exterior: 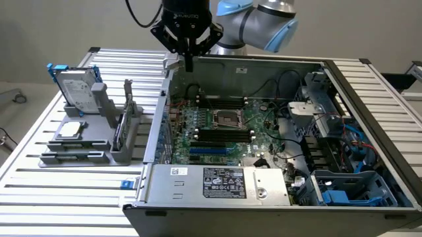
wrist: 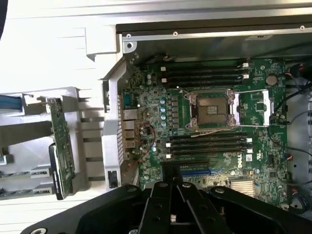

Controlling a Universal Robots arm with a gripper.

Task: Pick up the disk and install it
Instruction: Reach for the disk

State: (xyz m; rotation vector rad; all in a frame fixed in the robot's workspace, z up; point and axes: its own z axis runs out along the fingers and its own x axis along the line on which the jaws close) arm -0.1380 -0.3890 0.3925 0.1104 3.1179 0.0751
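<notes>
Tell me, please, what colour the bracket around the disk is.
Blue; the bracket framing the disk shows best in the exterior view.

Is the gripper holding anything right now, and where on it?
Nothing held: the gripper is shut and empty over the computer case; the disk stands in its rack.

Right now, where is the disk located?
In the exterior view, the disk stands on edge in the grey holder on the view's left, beside the open computer case.
</notes>
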